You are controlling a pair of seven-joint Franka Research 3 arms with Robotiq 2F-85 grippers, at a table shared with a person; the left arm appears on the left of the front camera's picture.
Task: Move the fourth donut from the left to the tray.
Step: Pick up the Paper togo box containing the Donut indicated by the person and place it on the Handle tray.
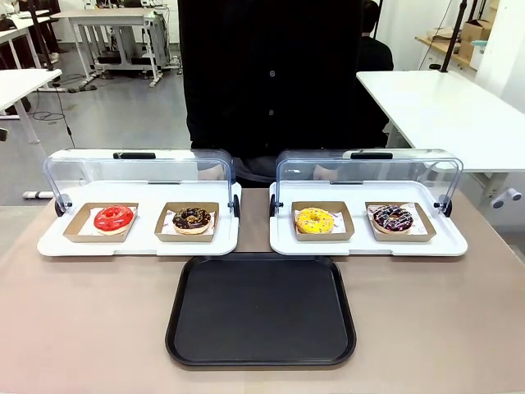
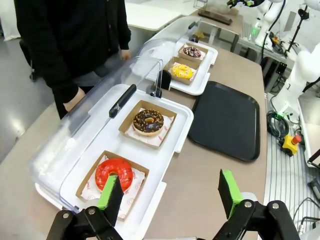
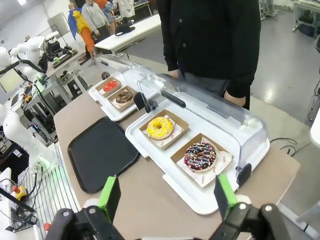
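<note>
The streaked chocolate donut point(image 3: 200, 156) sits on the right-hand white tray point(image 3: 134, 136), directly ahead of the open right gripper point(image 3: 166, 195), the nearer arm. The left gripper point(image 2: 169, 190) is likewise open. The black tray point(image 1: 261, 312) lies centre-front.

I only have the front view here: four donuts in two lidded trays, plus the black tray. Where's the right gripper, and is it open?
Observer: The right gripper is open and holds nothing. It hovers on the robot's side of the white tray, looking down at the fourth donut.
Operator: And the left one?
Observer: The left gripper is open too, hovering near the red donut.
Operator: Is the person's hand in the way?
Observer: No. The person's hand is behind the raised lid, apart from that donut.
</note>
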